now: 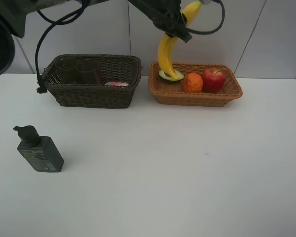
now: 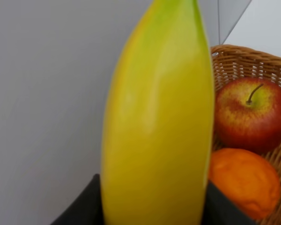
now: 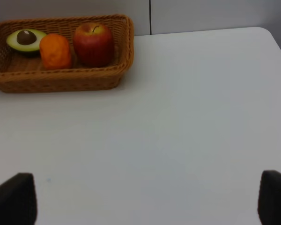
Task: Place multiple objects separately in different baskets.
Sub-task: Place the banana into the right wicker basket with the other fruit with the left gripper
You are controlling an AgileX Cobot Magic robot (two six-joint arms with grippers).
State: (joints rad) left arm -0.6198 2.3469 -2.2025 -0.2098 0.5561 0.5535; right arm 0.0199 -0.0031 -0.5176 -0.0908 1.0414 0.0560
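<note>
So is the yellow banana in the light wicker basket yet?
Not yet. The long yellow banana hangs upright in the left gripper, tip over the light wicker basket.

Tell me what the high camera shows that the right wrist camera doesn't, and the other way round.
Only the high view shows the yellow banana held by the left hand, the dark brown woven basket and the dark green pump bottle. Only the right wrist view shows the right hand open over bare table. Both show the light orange-brown wicker basket holding the halved avocado, orange and red apple.

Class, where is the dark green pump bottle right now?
In the exterior high view, the dark green pump bottle stands on the white table at front left, in front of the dark brown basket.
</note>
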